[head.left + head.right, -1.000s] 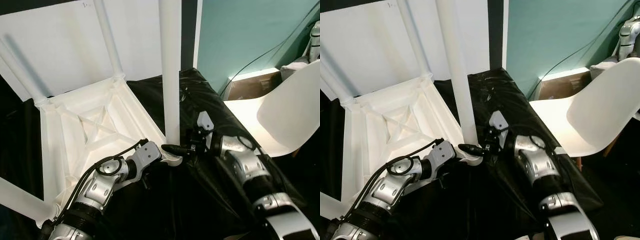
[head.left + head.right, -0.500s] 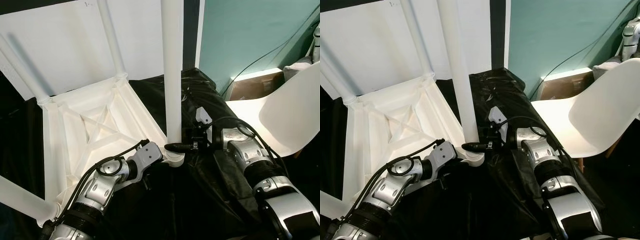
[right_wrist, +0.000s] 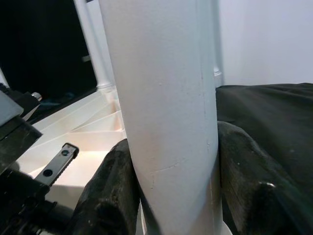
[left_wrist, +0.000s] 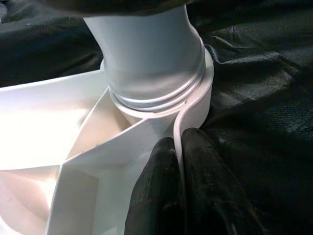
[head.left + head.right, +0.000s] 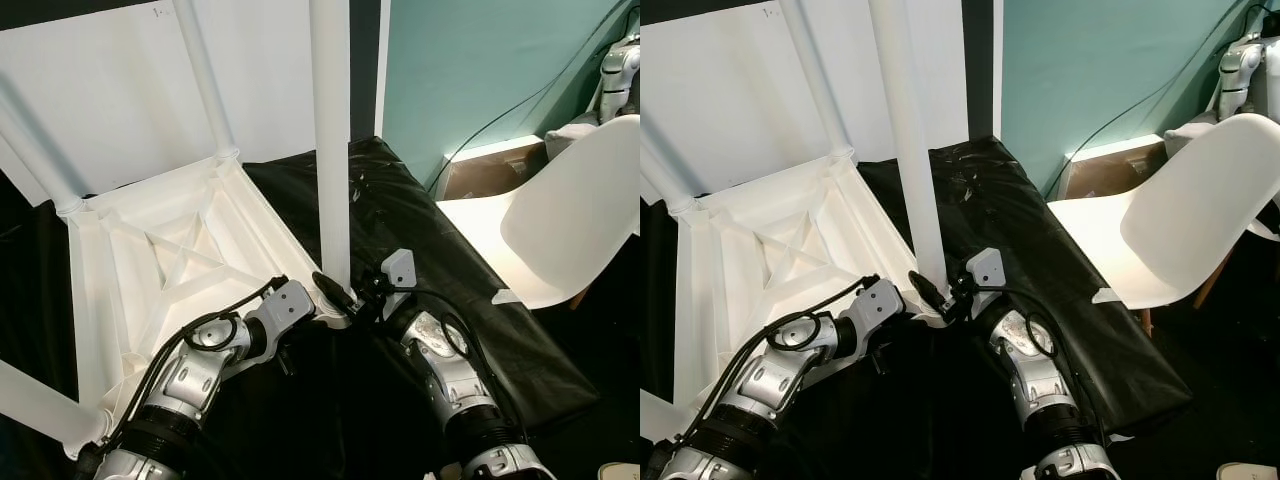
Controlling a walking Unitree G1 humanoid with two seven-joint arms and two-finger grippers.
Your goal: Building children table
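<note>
Right gripper (image 3: 168, 196) clamped round the near leg (image 5: 330, 140), one black finger (image 3: 110, 196) on each side, low on the leg just above its socket (image 4: 195, 93); right arm (image 5: 445, 370) comes up from below, lying over the black sheet (image 5: 450, 270)

Left gripper (image 4: 178, 186) pinched shut on the tabletop (image 5: 170, 290) rim right beside the same socket, fingers pressed together with the thin white wall between them; left arm (image 5: 200, 370) reaches in from the lower left, just beside the leg base

Leg stands upright in the corner socket, thread rings showing at the joint in the left wrist view, seated or not: cannot tell

Tabletop is upside down, ribbed underside up with an X brace in the middle, resting on the black sheet, left of the near leg

Far leg (image 5: 200, 80) rises from the back corner behind the near leg; third leg (image 5: 35, 150) at the back left corner; fourth leg (image 5: 40, 400) at the front left corner, running out of frame

White wall (image 5: 110, 90) behind the tabletop, teal wall (image 5: 470, 70) to the right of the near leg

White chair (image 5: 570, 230) well right of the leg, past the sheet edge; cardboard box (image 5: 480, 165) behind it at the teal wall; black cable (image 5: 520, 100) running up that wall; second robot (image 5: 618, 80) at far right behind the chair
</note>
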